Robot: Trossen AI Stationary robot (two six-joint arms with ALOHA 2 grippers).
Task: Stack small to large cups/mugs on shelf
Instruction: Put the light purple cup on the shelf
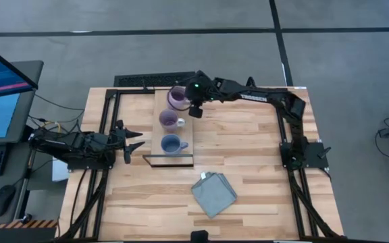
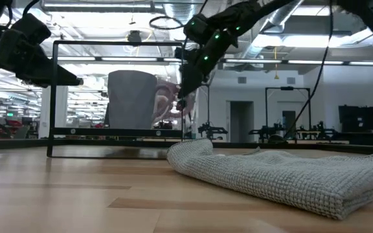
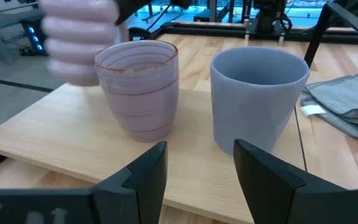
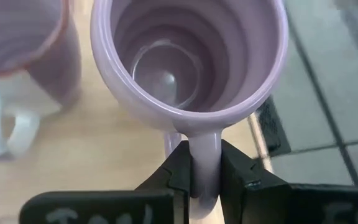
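Right wrist view: right claw (image 4: 205, 177) clenched on lilac mug's (image 4: 188, 62) handle, cup directly ahead.

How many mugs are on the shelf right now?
2 on the shelf: blue mug nearest, lilac mug in the middle; large lilac mug farthest, held in the air by the right claw.

Two mugs (image 1: 171, 120) on shelf (image 1: 159, 131), third held above it

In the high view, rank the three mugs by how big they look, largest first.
1. Far lilac mug, held at its handle by the right gripper.
2 and 3. Middle lilac mug and blue mug look about alike; I can't rank them.
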